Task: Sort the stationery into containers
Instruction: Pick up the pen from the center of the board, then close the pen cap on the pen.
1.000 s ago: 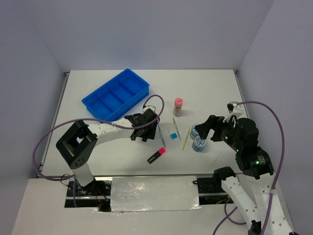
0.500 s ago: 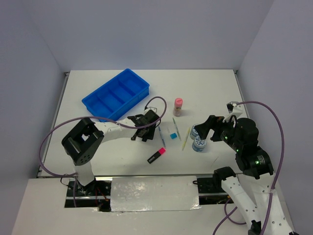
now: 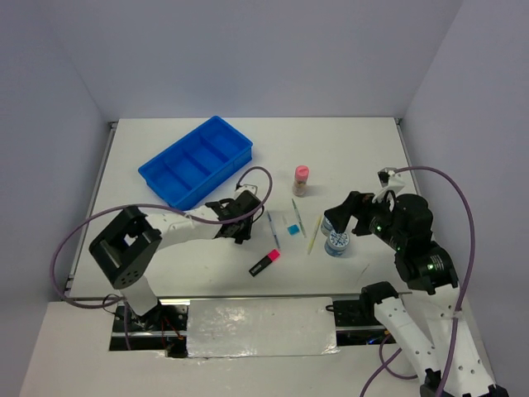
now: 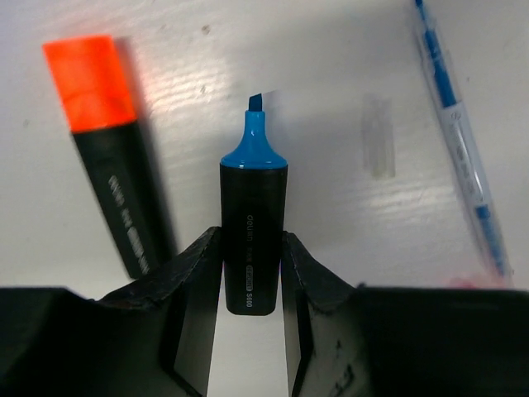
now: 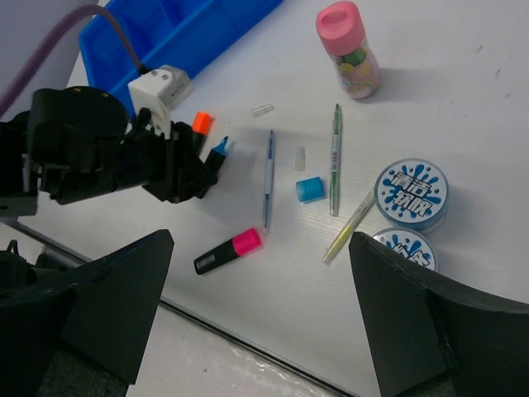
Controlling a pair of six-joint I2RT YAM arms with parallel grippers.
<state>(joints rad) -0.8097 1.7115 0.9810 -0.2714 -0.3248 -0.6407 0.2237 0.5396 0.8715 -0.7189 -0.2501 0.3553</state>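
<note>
Orange-capped highlighter (image 4: 111, 157) beside blue-tipped highlighter (image 4: 252, 223)

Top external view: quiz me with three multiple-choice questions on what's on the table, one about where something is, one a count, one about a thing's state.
1. Where is the pink-capped bottle?
A. on the table, right of the blue tray
B. inside the tray
C. between a gripper's fingers

2. How many round blue-white discs are there?
A. one
B. two
C. four

3. The blue highlighter between the left gripper's fingers is:
A. capped
B. uncapped, tip bare
C. snapped in two

Answers:
1 A: the bottle stands on the table surface, apart from the tray.
2 B: the right wrist view shows two discs close together.
3 B: the left wrist view shows its blue chisel tip exposed.
</note>
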